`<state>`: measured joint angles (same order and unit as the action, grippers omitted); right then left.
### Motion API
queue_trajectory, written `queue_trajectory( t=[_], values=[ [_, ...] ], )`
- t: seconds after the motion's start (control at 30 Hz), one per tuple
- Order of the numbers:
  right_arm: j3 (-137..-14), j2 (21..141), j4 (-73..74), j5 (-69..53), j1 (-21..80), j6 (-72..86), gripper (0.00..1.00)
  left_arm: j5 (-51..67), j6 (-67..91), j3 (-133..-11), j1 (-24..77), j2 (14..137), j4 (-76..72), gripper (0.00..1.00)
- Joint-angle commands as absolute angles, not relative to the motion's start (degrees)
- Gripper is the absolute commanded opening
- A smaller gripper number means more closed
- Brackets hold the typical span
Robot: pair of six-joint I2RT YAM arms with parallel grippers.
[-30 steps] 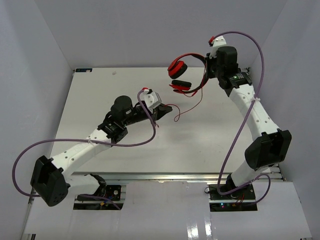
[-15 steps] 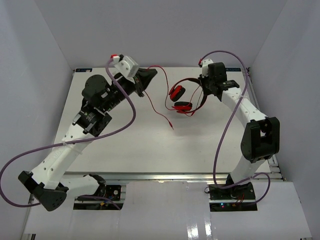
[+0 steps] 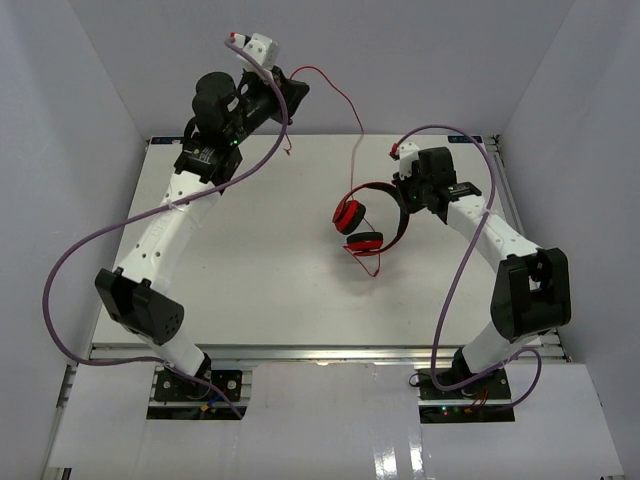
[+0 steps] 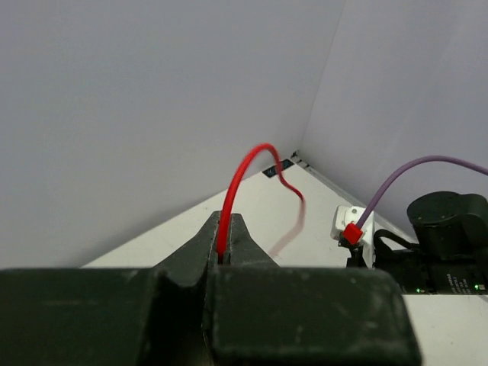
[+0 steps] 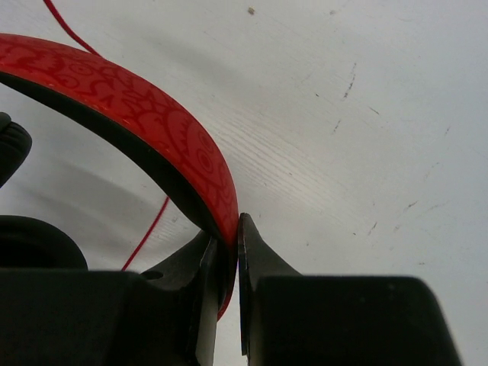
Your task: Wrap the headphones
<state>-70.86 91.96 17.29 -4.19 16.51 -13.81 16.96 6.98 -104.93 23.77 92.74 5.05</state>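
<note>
Right fingers [image 5: 263,263] are pressed together on the edge of the band [image 5: 152,126], holding the headphones [image 3: 349,214] right of centre in the top view, over the bench [image 3: 250,280]. Both cups sit low on the left of the band, one above the other. A short loop of cord lies slack just below the lower cup. Beyond them the cord [image 3: 361,130] climbs in a long arc to the upper left of the frame, where the left fingers [image 4: 191,255] pinch it high above the bench's far edge, a short free end dangling beneath them.

The grip on the band looks thin, so a hard pull along the cord could twist or drag the headphones out of it. The cord could equally slide through the left fingers, or catch on the purple cable [image 3: 270,150] looping close under that arm.

Whether the cups touch the bench cannot be told from above. The right wrist view cuts off part of both pads. Where the cord joins a cup is too fine to make out, as is the plug.
</note>
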Motion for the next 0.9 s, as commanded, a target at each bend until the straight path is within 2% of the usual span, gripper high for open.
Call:
queue_trajectory(
  t=[0.0, 0.23, 0.4, 0.57, 0.73, 0.87],
  values=[
    [-69.3, 88.6, 11.7, -8.3, 16.4, -13.5, 0.08, 15.4, 7.5, -114.3, 23.1, 92.7, 8.5, 0.00],
    [-67.8, 88.0, 11.2, -9.7, 16.5, -10.6, 0.08, 20.9, 10.3, -127.5, 22.6, 99.9, 12.7, 0.00],
    [-70.1, 89.4, 13.1, -17.5, 17.8, -6.6, 0.08, 22.8, 12.2, -128.2, 22.6, 101.5, 13.7, 0.00],
    [-71.8, 87.4, 13.3, -24.2, 18.4, -5.3, 0.08, 19.5, 9.9, -127.3, 22.6, 102.1, 16.2, 0.00],
    [-69.7, 82.9, 13.1, -26.3, 19.8, -6.3, 0.08, 18.6, 10.0, -128.2, 22.3, 103.8, 16.7, 0.00],
    [-67.4, 82.0, 12.9, -21.4, 25.3, -6.3, 0.08, 21.2, 13.4, -132.0, 22.3, 107.9, 16.2, 0.00]
  ],
)
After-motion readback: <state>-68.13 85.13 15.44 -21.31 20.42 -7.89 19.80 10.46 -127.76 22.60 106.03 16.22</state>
